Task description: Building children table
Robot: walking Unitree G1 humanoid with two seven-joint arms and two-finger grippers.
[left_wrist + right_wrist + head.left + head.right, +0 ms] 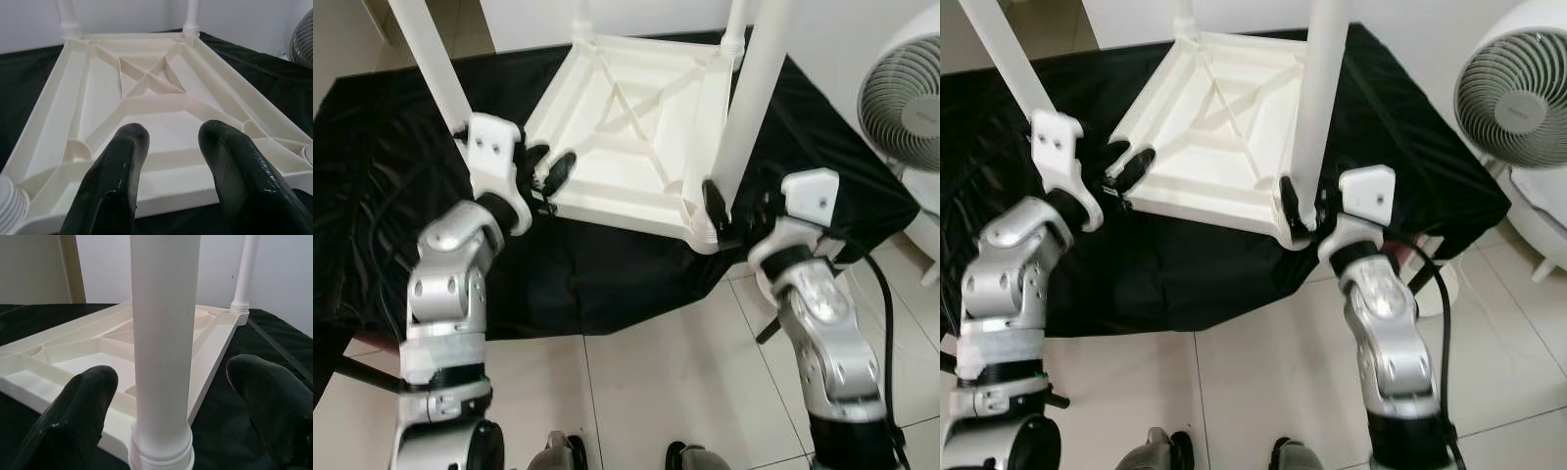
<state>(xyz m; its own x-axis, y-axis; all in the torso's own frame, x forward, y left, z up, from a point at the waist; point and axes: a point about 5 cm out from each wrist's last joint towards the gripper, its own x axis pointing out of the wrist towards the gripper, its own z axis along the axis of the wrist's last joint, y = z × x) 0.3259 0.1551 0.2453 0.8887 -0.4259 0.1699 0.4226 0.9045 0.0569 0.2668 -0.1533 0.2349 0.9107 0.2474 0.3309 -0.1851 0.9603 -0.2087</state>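
White plastic children's tabletop (pixel 626 127), inverted on black-draped desk (pixel 391 196) so leg sockets face up; right end effector (pixel 739 211) open astride near corner leg (pixel 754 108), apparently seating it; left end effector (pixel 548 171) open, empty, at edge.

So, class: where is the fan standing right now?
In the head views the fan stands on a white seat with legs at the robot's right, just beyond the corner of the black cloth that carries the upturned table.

tabletop (pixel 626 127) upturned on cloth (pixel 391 196) | fan (pixel 911 108) right, perhaps on a white seat
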